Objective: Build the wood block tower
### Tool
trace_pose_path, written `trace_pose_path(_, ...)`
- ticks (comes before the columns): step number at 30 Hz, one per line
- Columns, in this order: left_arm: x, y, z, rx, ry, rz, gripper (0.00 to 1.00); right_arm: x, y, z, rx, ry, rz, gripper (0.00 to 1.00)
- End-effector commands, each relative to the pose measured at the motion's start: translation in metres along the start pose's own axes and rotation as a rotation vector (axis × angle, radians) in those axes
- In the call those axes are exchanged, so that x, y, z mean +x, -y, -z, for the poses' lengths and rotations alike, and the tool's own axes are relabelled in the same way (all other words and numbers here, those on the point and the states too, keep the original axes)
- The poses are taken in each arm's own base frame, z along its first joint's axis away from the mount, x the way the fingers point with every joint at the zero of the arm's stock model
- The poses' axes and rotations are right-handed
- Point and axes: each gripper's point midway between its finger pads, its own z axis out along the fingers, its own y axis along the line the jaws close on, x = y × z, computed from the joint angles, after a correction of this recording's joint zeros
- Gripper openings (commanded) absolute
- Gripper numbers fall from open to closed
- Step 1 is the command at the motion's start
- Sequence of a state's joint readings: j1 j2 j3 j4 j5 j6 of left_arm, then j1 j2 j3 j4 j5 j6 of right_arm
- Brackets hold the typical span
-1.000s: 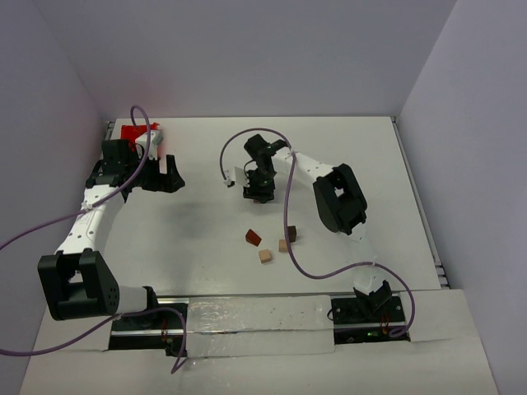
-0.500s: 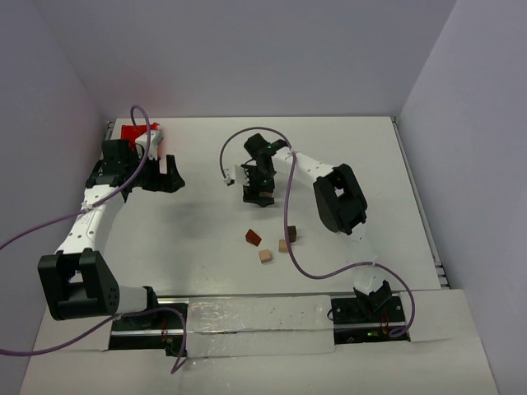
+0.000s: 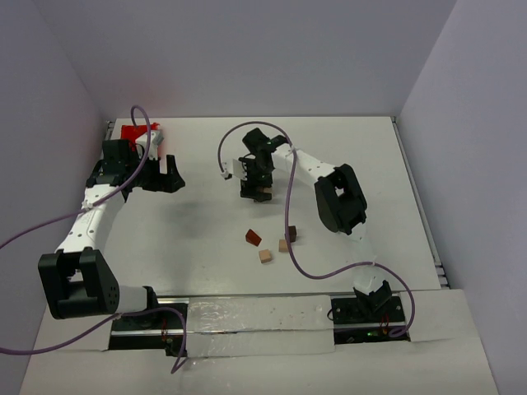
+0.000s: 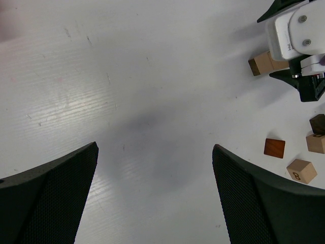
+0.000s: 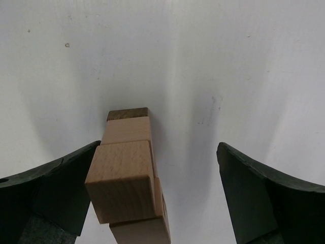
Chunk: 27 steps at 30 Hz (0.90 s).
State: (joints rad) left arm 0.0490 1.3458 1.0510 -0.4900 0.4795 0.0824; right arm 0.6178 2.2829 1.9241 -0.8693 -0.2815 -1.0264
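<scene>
At the far left, near the red bin [image 3: 132, 132], the left claw [image 3: 170, 174] hangs wide open and empty over bare tabletop [image 4: 127, 76].

The wood block tower [image 3: 262, 194] stands toward the far middle. The right claw [image 5: 158, 147] straddles it with its jaws spread wide and gripping nothing. In the right wrist view the column [image 5: 127, 173] sits hard by one finger [image 5: 61, 188], and I cannot tell whether they touch.

The blocks are probably light, stiff and smooth, and they are stacked loose and slightly out of line, so a sideways brush could topple them.

Nearer lie the reddish-brown wedge [image 3: 253, 237], a tan cube [image 3: 265, 256], another tan cube [image 3: 284, 245] and a dark brown cube [image 3: 291, 233]. Each is best pinched across flat opposite faces.

To the right the tabletop runs open to its edge.
</scene>
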Motion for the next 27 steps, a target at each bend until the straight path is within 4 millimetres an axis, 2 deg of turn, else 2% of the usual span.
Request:
trace_pose_path(1,-0.019,-0.001,0.003,0.002,0.047,-0.011,0.99,-0.018,0.007,0.025,0.026,0.037,0.018,1.0)
trace_pose_path(10,-0.023,0.0,0.002,0.006,0.054,-0.015,0.99,-0.032,0.0,0.058,0.012,0.065,0.043,1.0)
trace_pose_path(14,-0.024,0.0,0.002,0.01,0.055,-0.013,0.99,-0.044,-0.004,0.082,0.007,0.103,0.047,1.0)
trace_pose_path(22,-0.028,0.003,0.003,0.025,0.068,-0.018,0.99,-0.08,-0.007,0.144,0.052,0.23,0.045,1.0)
trace_pose_path(26,-0.035,0.007,0.003,0.048,0.092,-0.018,0.99,-0.094,-0.006,0.179,0.093,0.324,0.007,1.0)
trace_pose_path(27,-0.035,0.008,0.002,0.05,0.093,-0.017,0.99,-0.094,-0.006,0.181,0.093,0.336,-0.011,1.0)
